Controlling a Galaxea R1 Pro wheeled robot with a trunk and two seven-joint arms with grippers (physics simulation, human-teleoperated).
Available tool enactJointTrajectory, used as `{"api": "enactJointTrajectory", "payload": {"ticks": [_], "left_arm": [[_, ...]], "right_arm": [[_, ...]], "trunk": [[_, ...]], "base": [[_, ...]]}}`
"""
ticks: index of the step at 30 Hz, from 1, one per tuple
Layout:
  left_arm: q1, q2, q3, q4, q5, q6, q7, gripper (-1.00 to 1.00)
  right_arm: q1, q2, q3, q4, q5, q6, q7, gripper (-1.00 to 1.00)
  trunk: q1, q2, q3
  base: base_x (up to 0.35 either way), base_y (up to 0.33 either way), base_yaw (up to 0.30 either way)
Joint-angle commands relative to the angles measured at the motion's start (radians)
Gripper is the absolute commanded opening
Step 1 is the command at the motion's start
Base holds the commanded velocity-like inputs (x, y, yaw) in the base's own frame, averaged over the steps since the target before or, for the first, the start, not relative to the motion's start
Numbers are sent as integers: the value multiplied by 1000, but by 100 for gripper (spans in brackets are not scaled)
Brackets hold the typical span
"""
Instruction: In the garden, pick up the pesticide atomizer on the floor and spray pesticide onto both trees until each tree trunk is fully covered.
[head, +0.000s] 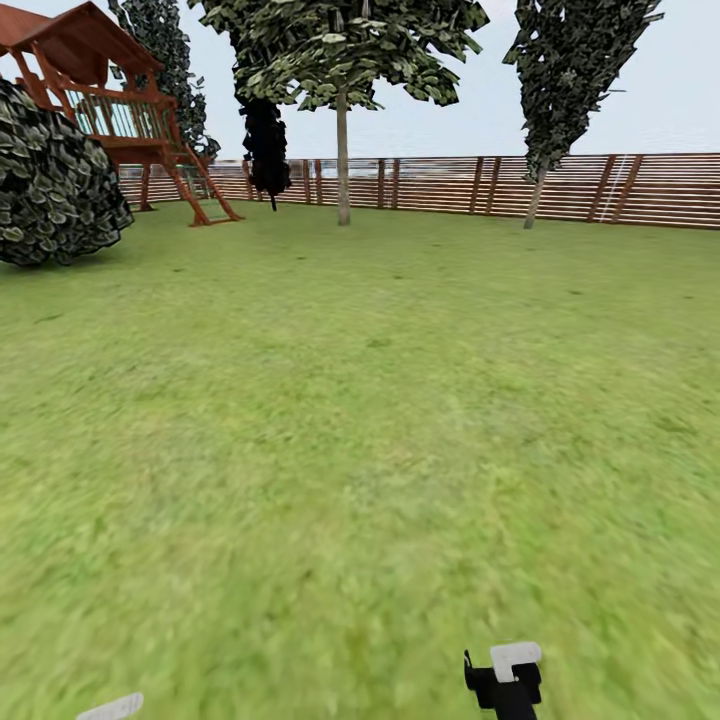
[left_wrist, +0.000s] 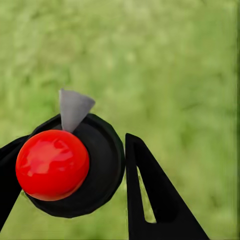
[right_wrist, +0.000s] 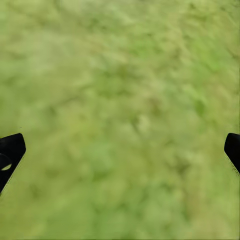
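Left claw: my left gripper (left_wrist: 70, 175) is clamped round the pesticide atomizer (left_wrist: 70, 162), its red ball top up.
Right claw: my right gripper (right_wrist: 120, 155) is spread wide over grass (right_wrist: 120, 100).
Trees: one trunk (head: 343, 160) at 12 o'clock, another (head: 537, 195) at 1 o'clock, by the fence (head: 450, 185).

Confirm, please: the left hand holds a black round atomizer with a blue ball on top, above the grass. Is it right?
Not quite: the ball is red, not blue, as the left wrist view shows. The left hand does hold the black round atomizer above the grass.
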Motion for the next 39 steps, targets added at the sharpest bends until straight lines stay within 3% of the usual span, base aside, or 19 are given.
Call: {"api": "enactJointTrajectory", "payload": {"ticks": [1,39], "left_arm": [[-1,0,9,1,-5,-3,-5,-100],[-1,-3,8,-11,-5,-3,-6,-100]], "right_arm": [[-1,0,-5,1,10,-2,-6,100],[-1,0,-5,1,10,-2,-6,100]], "trunk": [[0,0,-1],[0,0,-1]], "base": [[337,0,0],[337,0,0]]}}
